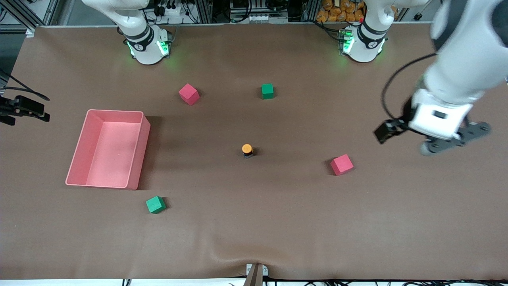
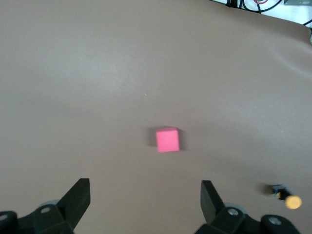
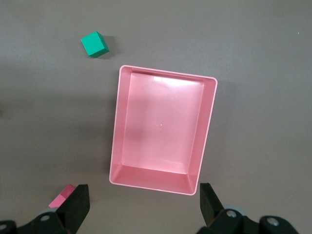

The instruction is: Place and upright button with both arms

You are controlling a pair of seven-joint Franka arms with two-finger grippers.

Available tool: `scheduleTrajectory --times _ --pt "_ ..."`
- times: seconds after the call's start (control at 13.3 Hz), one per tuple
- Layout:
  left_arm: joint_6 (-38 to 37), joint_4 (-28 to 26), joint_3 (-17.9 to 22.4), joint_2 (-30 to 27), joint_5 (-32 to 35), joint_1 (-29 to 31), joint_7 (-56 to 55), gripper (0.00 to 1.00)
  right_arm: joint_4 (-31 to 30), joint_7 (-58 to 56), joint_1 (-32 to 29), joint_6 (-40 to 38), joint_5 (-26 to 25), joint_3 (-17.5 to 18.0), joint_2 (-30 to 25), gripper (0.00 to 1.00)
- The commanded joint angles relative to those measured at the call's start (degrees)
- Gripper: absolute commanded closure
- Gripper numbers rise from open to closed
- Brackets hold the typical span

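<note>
The button [image 1: 247, 150] stands upright on the brown table [image 1: 254, 222], orange cap up, mid-table, untouched. My left gripper [image 2: 145, 199] hangs in the air over the left arm's end of the table, fingers wide apart, with a pink cube [image 2: 168, 140] on the table under it. My right gripper [image 3: 141, 201] hovers over the pink bin [image 3: 116, 131], fingers spread too, holding nothing.

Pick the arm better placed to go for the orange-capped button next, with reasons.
Left. Its open pincer already views the small orange-capped button and hangs by a pink foam cube; the right open pincer sits over the pink plastic tray.
</note>
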Motion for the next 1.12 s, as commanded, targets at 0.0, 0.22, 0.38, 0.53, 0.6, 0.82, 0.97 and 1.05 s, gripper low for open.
scheduleTrajectory --times 0.0,0.22,0.38,0.53,0.6,0.82,0.97,1.05 --pt "-2.3 -1.1 -0.2 -3.2 -2.1 2.2 8.2 0.00 3.1 -0.5 0.2 -1.1 -0.3 0.1 0.1 0.00" --pt "-7.8 -1.2 -0.1 -6.0 -2.1 4.7 15.6 0.00 3.7 -0.5 0.1 -1.4 -0.1 0.2 -0.2 0.00" --pt "-8.8 -1.3 -0.8 -6.7 -2.4 9.5 22.4 0.00 3.7 -0.5 0.0 -2.0 -0.2 0.2 -0.2 0.00" --pt "-8.8 -2.4 -0.5 -7.4 -2.4 10.6 27.5 0.00 3.7 -0.6 0.0 -1.9 -0.1 0.1 -0.6 0.00" --pt "-8.8 -2.4 -0.7 -7.4 -2.3 11.0 28.0 0.00 3.7 -0.5 0.1 -1.9 -0.2 0.1 -0.9 0.00" --pt "-6.5 -7.8 -0.2 -10.5 -2.4 10.8 28.2 0.00 3.5 -0.3 0.8 -1.9 -0.3 0.0 -1.4 0.00" --pt "-1.8 -16.7 -0.1 -16.7 -2.6 10.6 28.3 0.00 3.0 -0.1 1.8 -1.9 -0.4 0.0 -1.8 0.00" --pt "-1.9 -17.5 0.2 -17.4 -2.6 10.5 28.3 0.00 3.0 -0.1 1.8 -1.9 -0.4 -0.1 -1.8 0.00"
